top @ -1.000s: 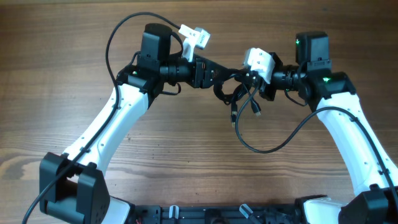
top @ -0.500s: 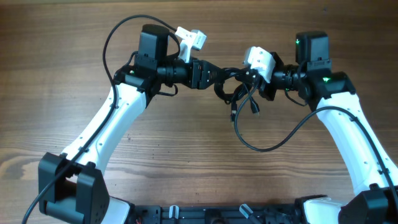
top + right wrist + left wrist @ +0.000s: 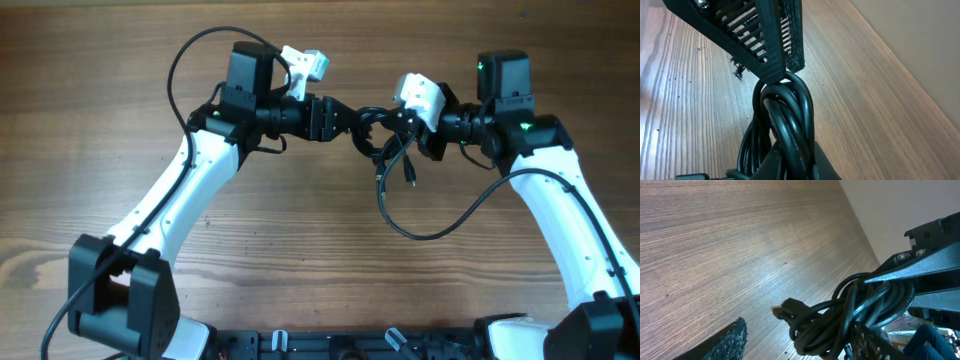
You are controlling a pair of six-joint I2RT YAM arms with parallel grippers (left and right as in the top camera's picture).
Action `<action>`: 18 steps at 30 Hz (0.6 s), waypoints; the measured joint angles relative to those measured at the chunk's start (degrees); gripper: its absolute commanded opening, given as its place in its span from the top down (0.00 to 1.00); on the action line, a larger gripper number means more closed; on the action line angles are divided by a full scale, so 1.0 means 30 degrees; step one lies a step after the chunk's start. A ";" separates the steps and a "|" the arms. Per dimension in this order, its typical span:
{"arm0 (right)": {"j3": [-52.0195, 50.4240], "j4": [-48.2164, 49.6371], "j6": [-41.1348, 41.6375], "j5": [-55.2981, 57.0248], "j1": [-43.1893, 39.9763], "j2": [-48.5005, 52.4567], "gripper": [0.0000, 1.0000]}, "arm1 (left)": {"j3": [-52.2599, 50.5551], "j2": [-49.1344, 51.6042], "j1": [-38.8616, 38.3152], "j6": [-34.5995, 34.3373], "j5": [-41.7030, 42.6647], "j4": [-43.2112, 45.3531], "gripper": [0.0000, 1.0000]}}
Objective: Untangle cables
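Observation:
The cables point(image 3: 378, 140) are a bunch of thin black cords hanging between my two grippers above the table, with two plug ends point(image 3: 410, 180) dangling below. My right gripper point(image 3: 405, 128) is shut on the bunch; in the right wrist view the cords point(image 3: 785, 115) run up from between its jaws point(image 3: 790, 162). My left gripper point(image 3: 355, 120) is open. One of its fingers point(image 3: 770, 45) passes through the top loop of the bunch. In the left wrist view the bunch point(image 3: 850, 315) lies against my right-hand finger point(image 3: 867, 342), well apart from the other finger point(image 3: 732, 340), and a plug end point(image 3: 782, 311) sticks out.
A thicker black wire point(image 3: 440, 232) loops low over the wooden table point(image 3: 300, 260) under my right arm. Another arm wire point(image 3: 190, 55) arcs behind my left arm. The table's far edge and a pale wall point(image 3: 920, 45) show in the wrist views.
My left gripper has moved slightly left, away from the right gripper. The bunch between them has drawn up tighter and smaller. The right arm has hardly moved.

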 measured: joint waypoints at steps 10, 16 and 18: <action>-0.0058 -0.0058 0.0000 0.0204 0.0007 0.0066 0.96 | 0.0000 0.0357 -0.0991 0.0000 -0.1814 0.0408 0.40; -0.0131 0.0729 0.0007 -0.1173 0.0015 0.0138 0.95 | 0.0000 0.0940 -0.1231 -0.0058 -0.1843 0.0838 0.46; -0.0146 0.0954 0.0022 -0.1668 0.0007 0.0138 0.96 | 0.0000 0.1056 -0.1406 -0.0058 -0.2069 0.0874 0.46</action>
